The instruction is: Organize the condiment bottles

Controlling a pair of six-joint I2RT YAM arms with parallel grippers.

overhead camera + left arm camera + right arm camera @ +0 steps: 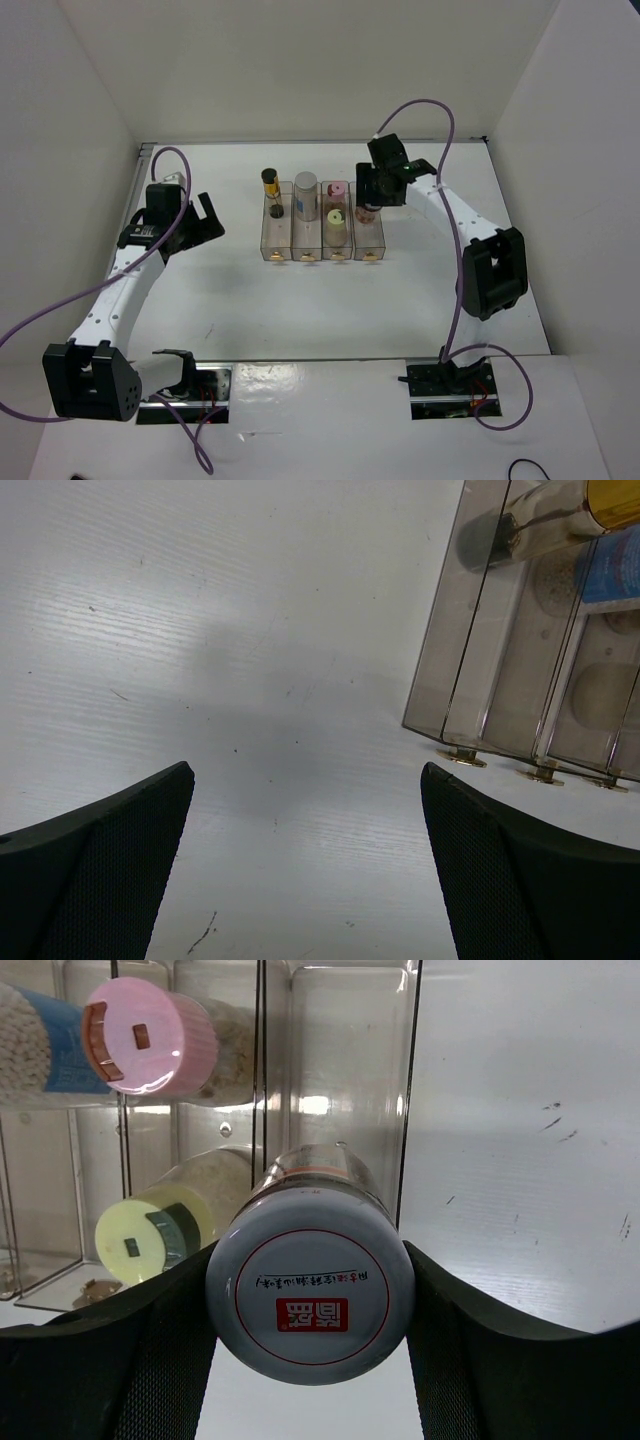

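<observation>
My right gripper [372, 200] is shut on the clear reddish-brown jar [366, 212], holding it by the sides at the back end of the rightmost bin [370, 240]. In the right wrist view the jar's white lid [310, 1295] fills the space between the fingers [150, 1360]. The dark bottle with the gold band [269, 183] stands in the leftmost bin. The white grey-lidded bottle [305, 193] stands in the second. The pink-lidded [336, 189] and yellow-lidded [335, 215] bottles share the third. My left gripper [205, 215] is open and empty, left of the bins.
Four clear bins [278, 240] stand side by side mid-table, gold knobs toward me. In the left wrist view their left corner [440, 670] lies ahead to the right, above bare white table [250, 680]. White walls enclose the table.
</observation>
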